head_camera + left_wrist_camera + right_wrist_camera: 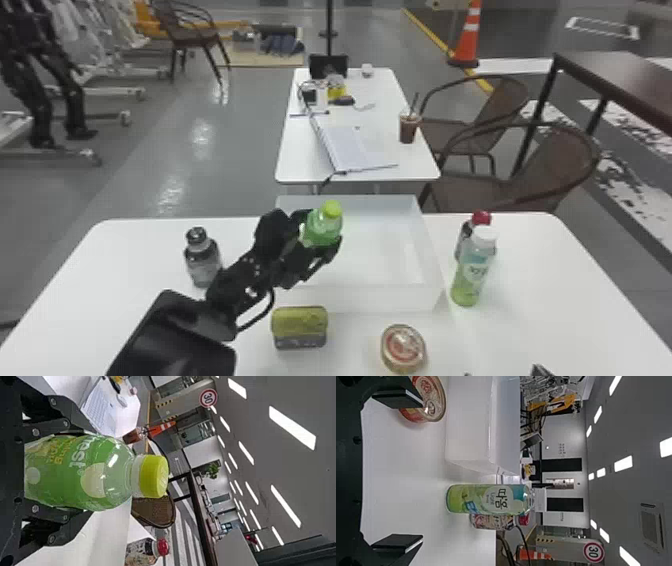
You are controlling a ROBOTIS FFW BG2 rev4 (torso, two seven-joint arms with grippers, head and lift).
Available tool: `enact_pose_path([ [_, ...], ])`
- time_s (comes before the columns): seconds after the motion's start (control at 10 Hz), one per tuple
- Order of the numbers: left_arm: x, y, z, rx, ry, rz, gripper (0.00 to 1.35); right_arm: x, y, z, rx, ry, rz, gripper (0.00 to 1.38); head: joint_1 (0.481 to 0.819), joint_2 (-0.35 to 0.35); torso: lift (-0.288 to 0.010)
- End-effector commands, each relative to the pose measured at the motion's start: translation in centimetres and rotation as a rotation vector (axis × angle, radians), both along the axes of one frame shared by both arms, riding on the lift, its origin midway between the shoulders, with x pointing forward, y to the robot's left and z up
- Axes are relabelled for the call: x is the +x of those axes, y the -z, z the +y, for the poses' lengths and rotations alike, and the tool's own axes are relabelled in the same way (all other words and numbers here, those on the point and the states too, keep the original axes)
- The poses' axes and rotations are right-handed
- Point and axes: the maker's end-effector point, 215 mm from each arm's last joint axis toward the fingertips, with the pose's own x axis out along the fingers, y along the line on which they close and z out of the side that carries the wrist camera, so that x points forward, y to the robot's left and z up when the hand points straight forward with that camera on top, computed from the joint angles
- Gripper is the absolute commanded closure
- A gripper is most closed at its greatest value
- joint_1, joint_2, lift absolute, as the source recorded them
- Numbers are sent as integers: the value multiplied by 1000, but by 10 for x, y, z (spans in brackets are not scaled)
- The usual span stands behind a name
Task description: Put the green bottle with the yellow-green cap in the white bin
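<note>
Green bottle (322,230) | long axis standing near-upright | left jaws gripping its body | white bin (362,298) lying below, extending rightward

Capped green bottle (321,233), slightly tilted, apparently over white bin (370,298)

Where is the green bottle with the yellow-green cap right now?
In the head view, the green bottle is upright in the left gripper, just left of centre, seen against the left part of the white bin.
</note>
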Motion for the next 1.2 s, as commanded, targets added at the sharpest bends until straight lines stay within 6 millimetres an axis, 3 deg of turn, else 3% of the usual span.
enact_pose_path([
  [0.0,1,-1,1,2,-1,-7,137,0,0,0,1,0,1,104,549,0,-100],
  [0.1,1,-1,2,1,-1,-6,70,0,0,0,2,1,1,104,549,0,-100],
  [0.2,0,0,3,-5,-2,-6,142,0,0,0,1,0,1,104,549,0,-100],
  [0.5,-8,2,12,-30,-21,-1,162,0,1,0,3,1,2,104,549,0,-100],
  [1.1,-60,13,88,-144,-189,32,163,-1,1,-2,-3,-3,2,104,549,0,-100],
])
